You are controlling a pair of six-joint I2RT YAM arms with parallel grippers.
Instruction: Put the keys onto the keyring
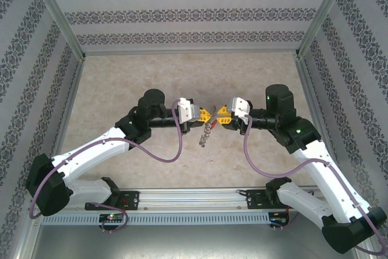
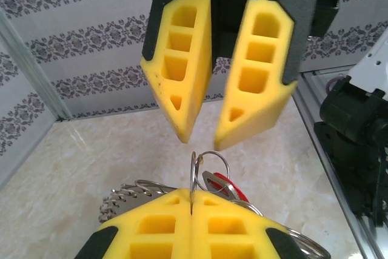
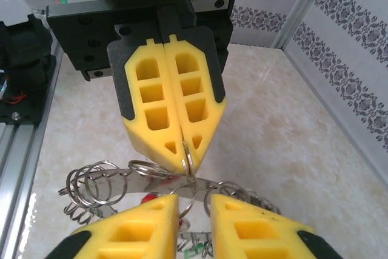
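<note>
On the left, we see the left gripper pressed together on a small split ring, which stands upright. The bumpy keyring hangs beside its fingers, above the table. A red key is half covered by other rings. The right gripper faces it, spread, pinching nothing.

**Table**: a pale beige slab with a mottled, stone-like pattern. Wall panels printed with dark ornamental bands stand along its far edge and both sides, joined at the corners by aluminium posts. An aluminium rail runs along the near edge and carries the left arm base and the right arm base. The keyring hangs over the middle of the slab. Whether its lower end touches the surface cannot be told.
</note>
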